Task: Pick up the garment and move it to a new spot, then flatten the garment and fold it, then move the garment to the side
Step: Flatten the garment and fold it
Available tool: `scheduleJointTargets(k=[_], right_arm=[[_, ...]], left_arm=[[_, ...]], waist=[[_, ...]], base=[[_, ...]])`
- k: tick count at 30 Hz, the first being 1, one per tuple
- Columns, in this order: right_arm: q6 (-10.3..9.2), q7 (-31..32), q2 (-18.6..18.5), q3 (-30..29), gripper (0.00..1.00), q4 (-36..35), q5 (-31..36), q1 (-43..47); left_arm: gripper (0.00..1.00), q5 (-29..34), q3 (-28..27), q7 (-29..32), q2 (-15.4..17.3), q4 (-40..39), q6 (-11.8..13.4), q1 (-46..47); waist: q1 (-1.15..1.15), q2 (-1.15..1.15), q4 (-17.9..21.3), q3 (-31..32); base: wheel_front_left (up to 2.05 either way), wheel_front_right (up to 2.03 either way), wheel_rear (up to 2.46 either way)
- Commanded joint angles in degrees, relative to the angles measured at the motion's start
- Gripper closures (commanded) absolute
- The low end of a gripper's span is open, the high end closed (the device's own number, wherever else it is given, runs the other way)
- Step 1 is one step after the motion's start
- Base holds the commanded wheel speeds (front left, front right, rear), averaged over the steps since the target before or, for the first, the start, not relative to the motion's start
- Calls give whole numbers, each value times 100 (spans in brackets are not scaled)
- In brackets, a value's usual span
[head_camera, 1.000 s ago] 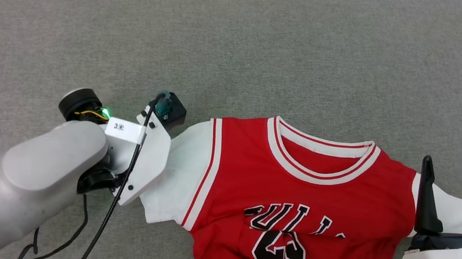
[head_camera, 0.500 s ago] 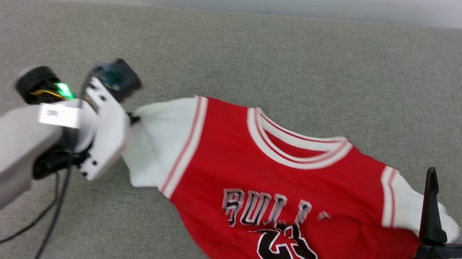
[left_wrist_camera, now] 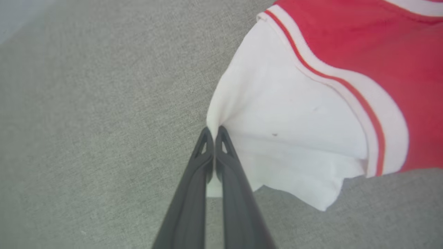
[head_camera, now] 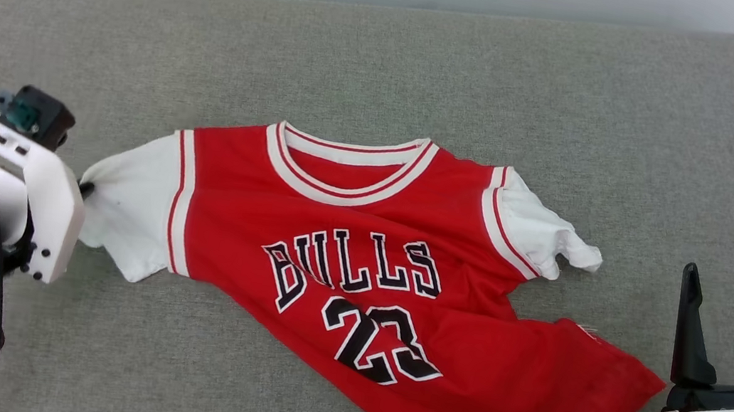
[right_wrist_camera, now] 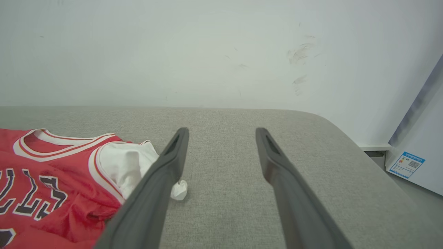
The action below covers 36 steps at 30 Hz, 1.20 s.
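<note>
Two long dark fingers of our left gripper point(left_wrist_camera: 211, 134) are pressed together on the outer edge of a white short sleeve point(left_wrist_camera: 287, 114), and the cloth bunches to a point where they pinch it. That sleeve belongs to the garment point(head_camera: 370, 185), a red jersey-style T-shirt with striped trim and black white-outlined lettering. It lies chest-up across the middle of the grey woven cushion point(head_camera: 388, 58), skewed, with its hem point(head_camera: 561, 406) rumpled toward the cushion's near right. Our right gripper point(head_camera: 723, 272) sits over the cushion's right end, fingers spread apart and holding nothing, just beside the hem corner and apart from the other sleeve point(head_camera: 542, 234), which curls in on itself.

We judge the shirt light, thin and limp. It will drag and stretch rather than slide as one piece, and a pull from a single sleeve skews it. The grey weave looks grippy enough to catch the fabric. For flattening, we would take the curled sleeve or the near-right hem corner with the free gripper and draw against the left hold.
</note>
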<state>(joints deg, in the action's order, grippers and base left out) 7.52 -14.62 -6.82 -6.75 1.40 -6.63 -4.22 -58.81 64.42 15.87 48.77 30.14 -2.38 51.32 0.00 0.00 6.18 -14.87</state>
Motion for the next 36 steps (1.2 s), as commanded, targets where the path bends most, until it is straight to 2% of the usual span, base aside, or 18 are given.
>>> scheduleJointTargets(k=[1, 11, 12, 13, 19, 23, 26, 32, 33, 34, 36], right_arm=[[-6, -2, -28, 4, 0, -3, 36, -65], [-6, 56, -58, -11, 0, 15, 59, -69], [-6, 75, -59, -20, 0, 13, 67, -60], [-6, 85, -58, -24, 0, 9, 72, -49], [-6, 132, -76, -58, 0, -14, 35, 68], [-6, 151, -76, -41, 0, -31, 20, 134], [-6, 164, -71, -48, 0, -43, 8, 152], [-6, 167, -53, -60, 0, -81, -18, 188], [-6, 167, -53, -60, 0, -81, -18, 188], [-6, 151, -37, -50, 0, -75, -23, 184], [-6, 140, -15, -37, 0, -69, -25, 164]], left_arm=[[100, -50, -23, -53, -45, 146, -4, -110], [100, -266, 90, -154, -591, 1166, -250, -361], [67, -263, 96, -188, -641, 1237, -268, -355], [0, -214, 108, -251, -673, 1301, -275, -318], [0, -63, 40, -760, -814, 1498, -307, -98], [0, -25, -48, -1000, -766, 1450, -337, 73], [0, -86, -113, -966, -706, 1381, -355, 171], [0, -498, -148, 93, -436, 1035, -444, 544], [0, -498, -148, 93, -436, 1035, -444, 544], [0, -657, -80, 583, -348, 910, -463, 578], [0, -746, -9, 990, -260, 788, -474, 619]], waist=[[0, 0, 22, -25], [0, 0, 47, -5], [0, 0, 34, 21], [0, 0, 19, 51], [0, 0, -128, 280], [0, 0, -212, 404], [0, 0, -241, 428], [0, 0, -291, 395], [0, 0, -291, 395], [0, 0, -272, 362], [0, 0, -244, 313]], base=[[0, 0, 0], [0, 0, 0], [0, 0, 0], [0, 0, 0], [0, 0, 0], [0, 0, 0], [0, 0, 0], [0, 0, 0], [0, 0, 0], [0, 0, 0], [0, 0, 0]])
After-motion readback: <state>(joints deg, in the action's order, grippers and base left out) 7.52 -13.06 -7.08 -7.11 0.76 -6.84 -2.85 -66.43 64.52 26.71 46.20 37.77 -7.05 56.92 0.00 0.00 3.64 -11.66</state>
